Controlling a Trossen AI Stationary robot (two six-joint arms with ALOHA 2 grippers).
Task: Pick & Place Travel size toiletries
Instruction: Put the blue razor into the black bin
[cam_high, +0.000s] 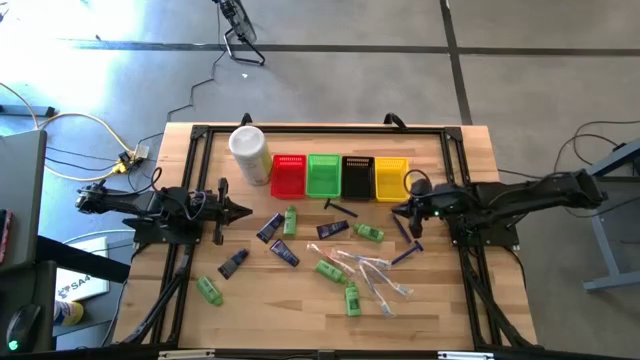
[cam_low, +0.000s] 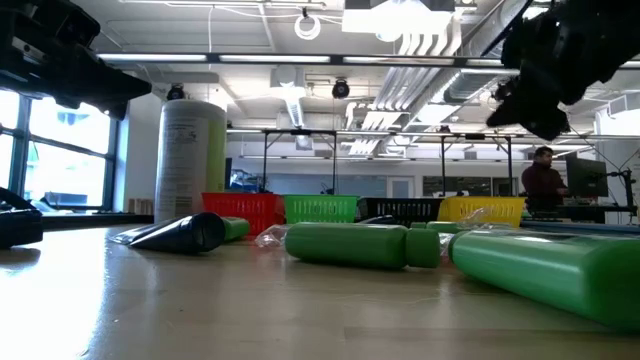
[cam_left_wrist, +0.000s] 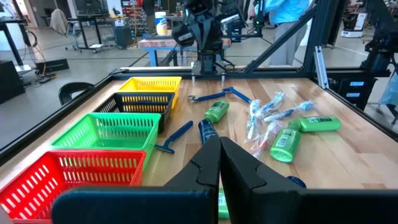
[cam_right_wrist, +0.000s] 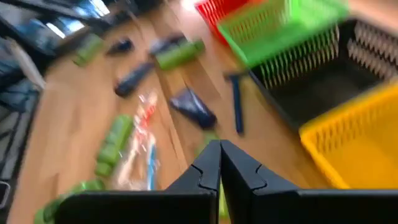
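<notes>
The travel size toiletries lie scattered on the wooden table: green mini bottles (cam_high: 290, 220) (cam_high: 352, 298) (cam_left_wrist: 286, 144), dark tubes (cam_high: 283, 252) (cam_high: 233, 263), clear-wrapped sticks (cam_high: 372, 272) (cam_left_wrist: 266, 118) and blue razors (cam_high: 405, 255) (cam_left_wrist: 174, 138). My left gripper (cam_high: 243, 211) (cam_left_wrist: 220, 152) is shut and level at the table's left, clear of them. My right gripper (cam_high: 400, 208) (cam_right_wrist: 220, 155) is shut above the table beside the yellow basket, slanting down toward the pile and holding nothing.
Red (cam_high: 288, 176), green (cam_high: 322, 175), black (cam_high: 357, 177) and yellow (cam_high: 391, 178) baskets stand in a row along the far side, with a tall white canister (cam_high: 249, 153) left of them. A black frame (cam_high: 200, 135) rims the table. A person (cam_low: 543, 178) sits in the room beyond.
</notes>
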